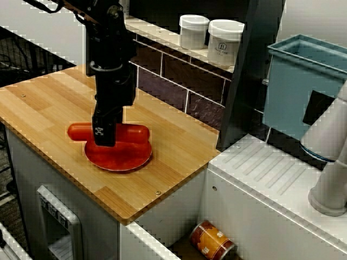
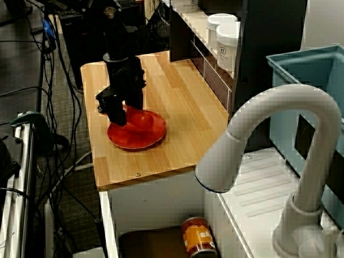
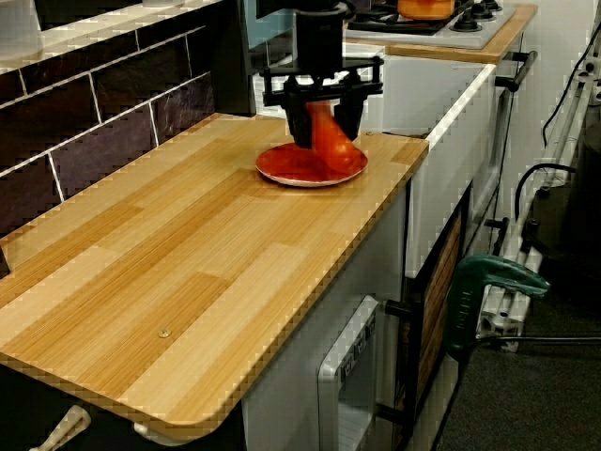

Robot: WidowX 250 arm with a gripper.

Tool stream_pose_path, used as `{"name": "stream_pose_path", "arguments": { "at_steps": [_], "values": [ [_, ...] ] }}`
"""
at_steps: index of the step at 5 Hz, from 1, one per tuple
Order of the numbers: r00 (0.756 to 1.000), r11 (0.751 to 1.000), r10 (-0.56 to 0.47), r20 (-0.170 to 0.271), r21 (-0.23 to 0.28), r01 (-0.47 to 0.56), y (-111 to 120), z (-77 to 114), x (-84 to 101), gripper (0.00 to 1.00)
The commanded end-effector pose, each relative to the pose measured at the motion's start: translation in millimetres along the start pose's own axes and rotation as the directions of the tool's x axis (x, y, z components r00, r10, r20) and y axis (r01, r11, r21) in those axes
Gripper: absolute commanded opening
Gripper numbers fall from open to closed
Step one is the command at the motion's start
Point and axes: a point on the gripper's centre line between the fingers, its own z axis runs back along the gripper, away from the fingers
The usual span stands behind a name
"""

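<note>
A red sausage [image 1: 134, 132] lies lengthwise over a round red plate [image 1: 120, 160] on the wooden counter [image 1: 49, 97]. My black gripper [image 1: 105, 136] comes straight down on the sausage's middle. In the view along the counter its fingers [image 3: 300, 127] are on both sides of the sausage [image 3: 334, 147], with the gripper [image 3: 324, 132] about half open. The sausage's far end looks slightly raised above the plate [image 3: 286, 171]. From the sink side, the gripper [image 2: 122, 112] hides most of the sausage over the plate [image 2: 141, 137].
Two white jars [image 1: 193, 30] [image 1: 225, 41] stand on the tiled ledge behind. A teal bin [image 1: 303, 81] and a white faucet [image 2: 269, 145] are by the sink, with a can [image 1: 212, 241] lying in the open space below. A green clamp [image 3: 490, 282] sits on a metal rail apart from the counter.
</note>
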Motion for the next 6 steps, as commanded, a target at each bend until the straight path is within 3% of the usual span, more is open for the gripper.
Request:
{"name": "stream_pose_path", "arguments": {
  "at_steps": [1,3,6],
  "values": [
    [0.999,0.998,0.053,-0.007,0.037,-0.052,13,6.3,-13.5,1.00],
    [0.994,0.994,0.106,-0.005,-0.022,-0.106,31,13.1,-34.5,1.00],
    [0.989,0.985,0.142,0.048,-0.109,-0.136,56,54.2,-73.2,1.00]
  ]
}}
